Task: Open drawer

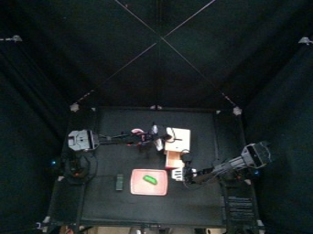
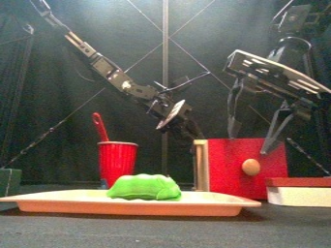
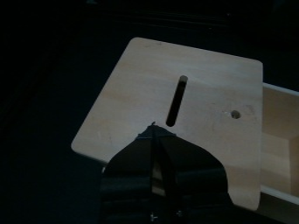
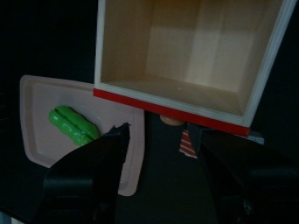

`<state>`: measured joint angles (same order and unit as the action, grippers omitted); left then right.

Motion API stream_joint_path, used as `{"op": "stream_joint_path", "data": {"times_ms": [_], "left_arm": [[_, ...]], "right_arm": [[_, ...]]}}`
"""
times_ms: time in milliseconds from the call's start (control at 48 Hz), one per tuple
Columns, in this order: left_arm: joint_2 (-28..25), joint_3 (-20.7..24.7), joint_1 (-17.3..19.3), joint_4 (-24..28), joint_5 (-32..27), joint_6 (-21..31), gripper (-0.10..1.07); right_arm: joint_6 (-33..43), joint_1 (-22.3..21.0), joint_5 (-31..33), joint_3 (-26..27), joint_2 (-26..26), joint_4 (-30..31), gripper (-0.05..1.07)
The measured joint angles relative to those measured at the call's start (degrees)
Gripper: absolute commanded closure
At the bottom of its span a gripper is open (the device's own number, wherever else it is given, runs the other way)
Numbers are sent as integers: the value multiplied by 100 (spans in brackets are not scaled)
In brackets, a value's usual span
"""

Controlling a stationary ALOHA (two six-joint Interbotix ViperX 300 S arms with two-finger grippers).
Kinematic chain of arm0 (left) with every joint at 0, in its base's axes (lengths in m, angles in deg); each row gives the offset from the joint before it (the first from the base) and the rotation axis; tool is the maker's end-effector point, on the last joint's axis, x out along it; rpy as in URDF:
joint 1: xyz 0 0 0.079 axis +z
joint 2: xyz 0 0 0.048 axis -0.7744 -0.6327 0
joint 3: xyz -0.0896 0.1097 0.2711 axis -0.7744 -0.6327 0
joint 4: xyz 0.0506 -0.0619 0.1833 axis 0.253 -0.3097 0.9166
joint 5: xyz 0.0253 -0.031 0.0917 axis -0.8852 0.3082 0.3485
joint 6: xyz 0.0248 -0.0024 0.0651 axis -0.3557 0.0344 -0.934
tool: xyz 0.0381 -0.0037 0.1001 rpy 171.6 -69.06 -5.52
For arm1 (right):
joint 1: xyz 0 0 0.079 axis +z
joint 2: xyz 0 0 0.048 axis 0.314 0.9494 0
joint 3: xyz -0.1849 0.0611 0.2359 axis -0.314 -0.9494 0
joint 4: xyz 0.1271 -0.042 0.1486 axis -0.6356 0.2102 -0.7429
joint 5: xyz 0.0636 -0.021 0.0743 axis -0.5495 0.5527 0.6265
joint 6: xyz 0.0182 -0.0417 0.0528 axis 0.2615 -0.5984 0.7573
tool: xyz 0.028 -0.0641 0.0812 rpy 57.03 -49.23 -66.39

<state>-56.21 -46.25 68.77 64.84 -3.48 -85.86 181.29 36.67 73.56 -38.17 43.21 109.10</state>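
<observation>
A small black table [image 1: 104, 187] sits penned by black curtains [image 1: 37, 101]. From the left in the front view: a red cup [image 2: 118, 161], a pink tray [image 2: 77, 201] bearing a green item [image 2: 145, 187], then the drawer [image 2: 241, 166], its red front with a knob pulled out. The left gripper [image 3: 155, 150] hovers over the drawer's pale top, jaws closed together. The right gripper [image 4: 158, 140] hangs wide open and empty above the open drawer, whose knob is half hidden

no readable text, labels or numbers — anywhere in view
</observation>
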Motion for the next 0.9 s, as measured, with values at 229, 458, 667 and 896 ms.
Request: {"op": "stream_joint_path", "data": {"times_ms": [229, 458, 667, 896], "left_arm": [[396, -422, 0, 0, 703, 0, 55], [791, -782, 0, 0, 844, -9, 55], [958, -932, 0, 53, 844, -18, 55], [1239, -1143, -9, 79, 853, -9, 55]], "right_arm": [[0, 9, 18, -35, -53, 185, 14], [0, 9, 18, -26, -62, 352, 14], [0, 18, 9, -26, -62, 387, 14], [0, 70, -26, -26, -79, 519, 14]]}}
